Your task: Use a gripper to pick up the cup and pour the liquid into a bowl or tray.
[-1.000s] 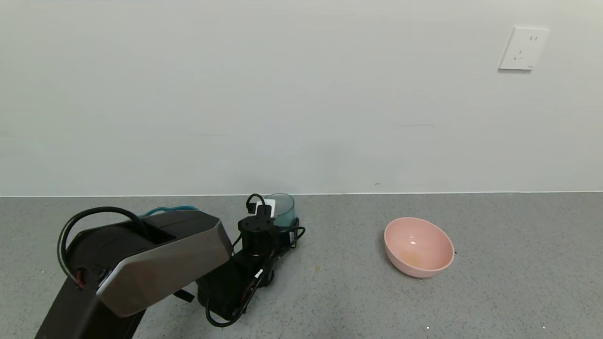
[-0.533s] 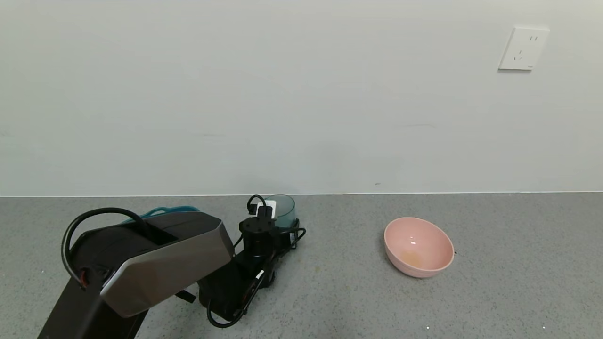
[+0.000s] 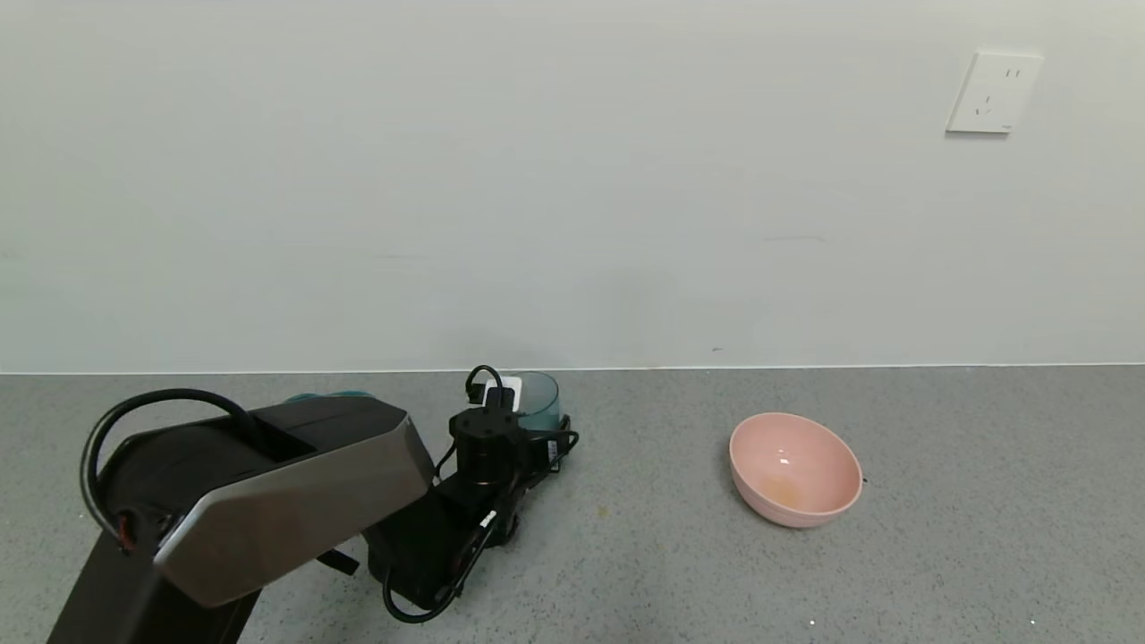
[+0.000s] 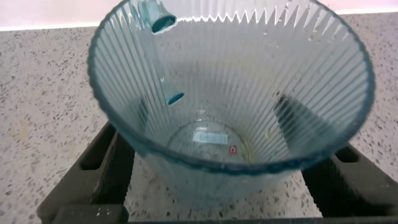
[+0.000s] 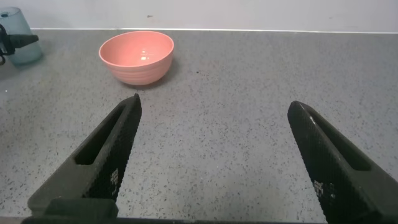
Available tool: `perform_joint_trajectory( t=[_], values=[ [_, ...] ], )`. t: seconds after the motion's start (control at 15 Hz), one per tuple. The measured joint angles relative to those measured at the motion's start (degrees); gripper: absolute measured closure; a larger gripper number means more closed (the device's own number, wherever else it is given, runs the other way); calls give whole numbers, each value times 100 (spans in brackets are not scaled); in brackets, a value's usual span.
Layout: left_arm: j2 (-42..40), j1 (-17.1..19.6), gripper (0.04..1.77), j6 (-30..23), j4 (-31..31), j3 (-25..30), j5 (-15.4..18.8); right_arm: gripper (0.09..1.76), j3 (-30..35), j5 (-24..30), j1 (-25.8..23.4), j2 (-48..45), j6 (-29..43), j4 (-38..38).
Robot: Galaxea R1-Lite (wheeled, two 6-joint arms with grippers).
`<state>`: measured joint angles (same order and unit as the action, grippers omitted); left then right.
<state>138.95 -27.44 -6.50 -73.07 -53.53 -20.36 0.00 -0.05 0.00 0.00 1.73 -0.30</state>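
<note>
My left gripper (image 3: 530,427) is opening around the cup (image 3: 538,398), which stands upright near the back wall. In the left wrist view the ribbed, pale blue-green cup (image 4: 230,93) fills the frame between the black fingers (image 4: 106,168). It holds no orange liquid, only a few drops and a faint yellowish trace on its bottom. The teal tub (image 3: 326,395) shows only as a sliver of rim behind my left forearm. My right gripper (image 5: 214,106) is open and empty above bare tabletop; it is out of the head view.
A round pink bowl (image 3: 794,467) with a faint orange smear inside sits right of the cup; it also shows in the right wrist view (image 5: 137,56). The grey speckled table ends at a white wall with a socket (image 3: 993,92).
My left forearm has shifted a little to the left and covers more of the teal tub. The cup has stayed between the fingers at nearly the same spot.
</note>
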Motion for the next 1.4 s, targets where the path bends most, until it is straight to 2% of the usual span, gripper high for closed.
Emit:
perform_joint_trajectory(
  t=[0.33, 0.53, 0.8, 1.07, 1.4],
  values=[
    [-733, 2, 16, 28, 670, 232, 46, 14, 0, 2, 0, 0, 0, -2],
    [-1538, 2, 14, 49, 1447, 345, 212, 14, 0, 2, 0, 0, 2, 0],
    [-2920, 7, 12, 50, 3182, 508, 697, 14, 0, 2, 0, 0, 2, -2],
    [-4396, -1, 11, 66, 4629, 874, 820, 14, 0, 5, 0, 0, 2, -2],
    [-6610, -21, 11, 88, 7053, 1243, 1039, 14, 0, 2, 0, 0, 2, -2]
  ],
)
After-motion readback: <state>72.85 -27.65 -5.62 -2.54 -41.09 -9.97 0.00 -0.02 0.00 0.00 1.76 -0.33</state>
